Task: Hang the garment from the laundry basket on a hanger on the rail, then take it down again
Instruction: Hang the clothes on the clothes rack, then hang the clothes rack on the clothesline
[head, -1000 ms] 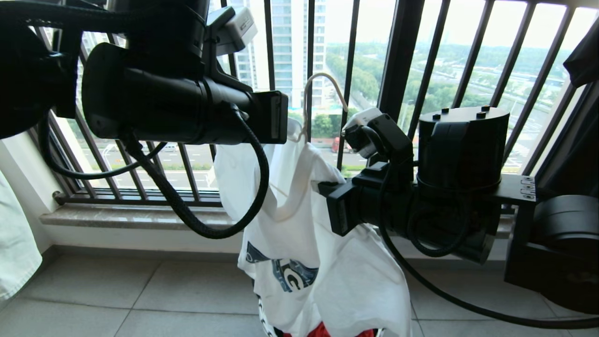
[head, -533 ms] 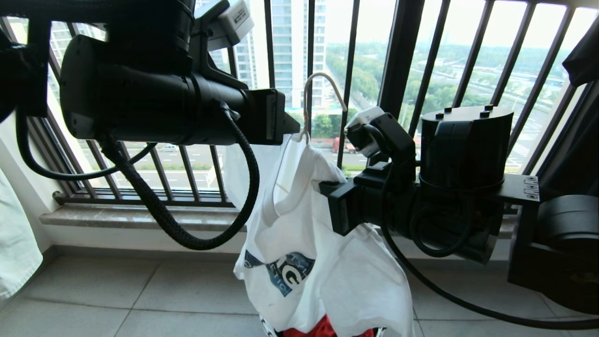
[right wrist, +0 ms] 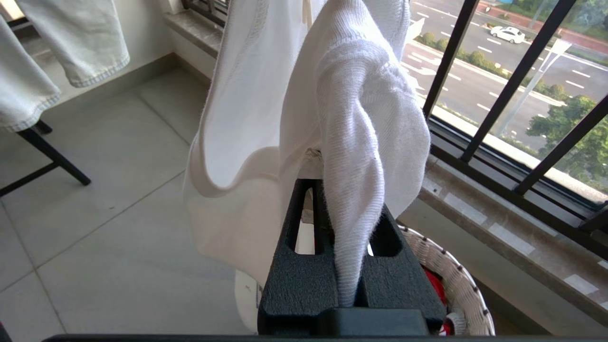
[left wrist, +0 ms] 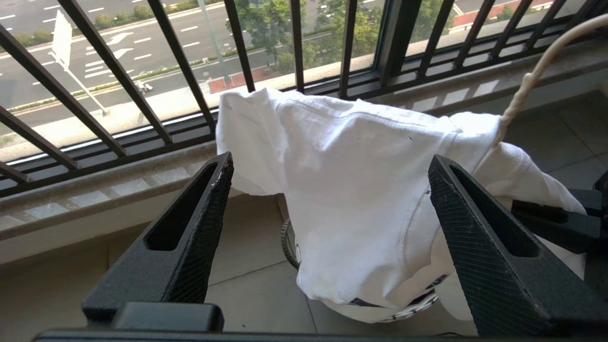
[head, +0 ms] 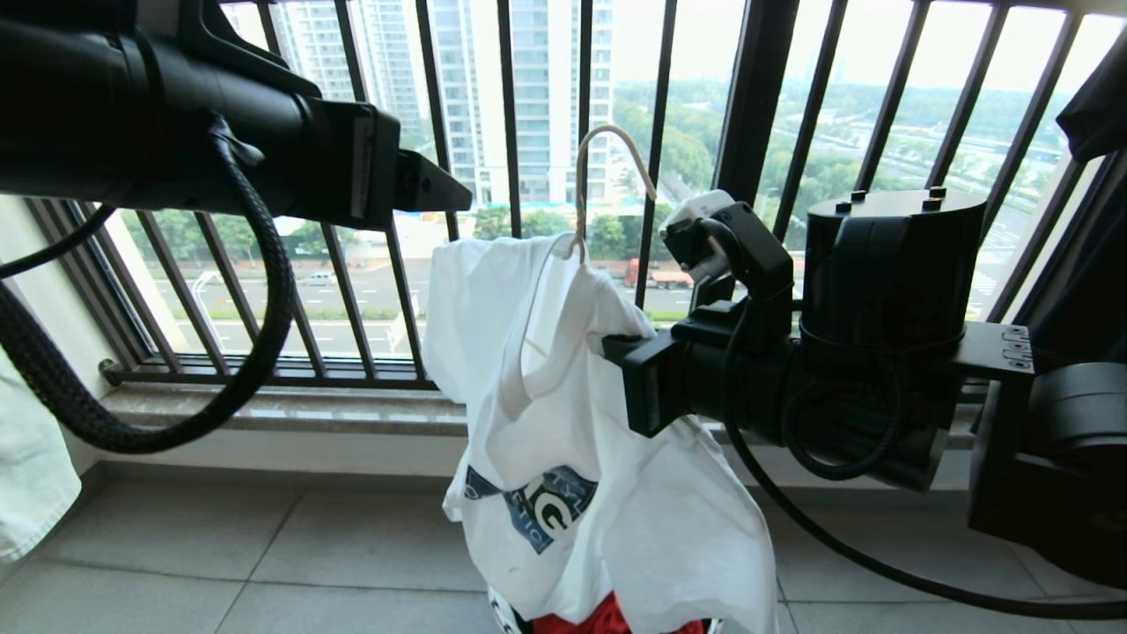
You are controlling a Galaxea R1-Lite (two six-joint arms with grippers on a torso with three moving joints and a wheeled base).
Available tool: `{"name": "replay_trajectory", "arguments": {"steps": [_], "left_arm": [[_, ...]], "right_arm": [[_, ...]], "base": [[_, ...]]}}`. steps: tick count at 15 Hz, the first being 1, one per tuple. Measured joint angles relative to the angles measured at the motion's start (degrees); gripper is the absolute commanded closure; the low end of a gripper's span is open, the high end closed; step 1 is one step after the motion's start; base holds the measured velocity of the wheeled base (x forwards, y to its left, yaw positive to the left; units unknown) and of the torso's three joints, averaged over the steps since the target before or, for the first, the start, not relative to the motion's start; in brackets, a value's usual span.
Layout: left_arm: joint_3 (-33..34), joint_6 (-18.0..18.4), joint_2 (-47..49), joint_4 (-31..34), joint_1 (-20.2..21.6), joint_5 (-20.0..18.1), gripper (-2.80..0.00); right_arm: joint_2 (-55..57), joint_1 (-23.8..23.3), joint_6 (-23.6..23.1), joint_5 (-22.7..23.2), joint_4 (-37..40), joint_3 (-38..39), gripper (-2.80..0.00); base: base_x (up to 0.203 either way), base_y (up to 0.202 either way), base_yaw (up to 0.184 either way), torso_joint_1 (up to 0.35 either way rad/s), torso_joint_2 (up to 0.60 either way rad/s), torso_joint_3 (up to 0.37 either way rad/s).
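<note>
The garment (head: 563,414), a white T-shirt with a dark blue chest print, hangs from the cream wire hanger (head: 607,145) in front of the window bars. My right gripper (head: 616,345) is shut on a fold of the garment's shoulder (right wrist: 351,156), fabric pinched between its fingers (right wrist: 294,266). My left gripper (head: 440,189) stands open to the left of the garment, clear of it. In the left wrist view its fingers (left wrist: 204,223) are spread wide, with the garment (left wrist: 361,190) beyond them and the hanger's hook wire (left wrist: 522,90) at the side. The laundry basket (right wrist: 468,289) stands on the floor below. The rail is out of view.
Black window railing (head: 748,114) and a stone sill (head: 264,405) run behind the garment. A pale denim garment (head: 26,475) hangs at the far left, a black one (head: 1101,97) at the top right. Something red (head: 607,621) lies in the basket. A black rack leg (right wrist: 47,152) stands on the tiles.
My left gripper has opened, let go of the garment's left shoulder and drawn back to the left. The freed shoulder now drapes over the hanger. The right gripper has kept its grip.
</note>
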Motion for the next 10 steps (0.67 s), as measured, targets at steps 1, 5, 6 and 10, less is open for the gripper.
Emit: {"name": "replay_trajectory", "arguments": {"steps": [1, 5, 6, 10], "left_arm": [[-1.72, 0.61, 0.04, 0.6, 2.25, -0.07, -2.8], [-7.4, 5.27, 0.62, 8.71, 10.54, -10.52, 0.0], [-8.39, 8.33, 0.62, 10.79, 13.3, -15.87, 0.0], [-13.33, 24.46, 1.31, 19.94, 19.86, -31.61, 0.0]], "right_arm": [[-0.21, -0.01, 0.21, 0.81, -0.02, -0.06, 0.0], [-0.54, -0.48, 0.36, 1.92, 0.03, -0.08, 0.0], [-0.6, -0.72, 0.54, 2.76, 0.07, -0.08, 0.0], [-1.62, -1.93, 1.84, 10.59, 0.05, 1.26, 0.0]], "base": [[0.0, 0.0, 0.0, 0.0, 0.0, 0.0], [0.0, 0.0, 0.0, 0.0, 0.0, 0.0], [0.0, 0.0, 0.0, 0.0, 0.0, 0.0], [0.0, 0.0, 0.0, 0.0, 0.0, 0.0]]}}
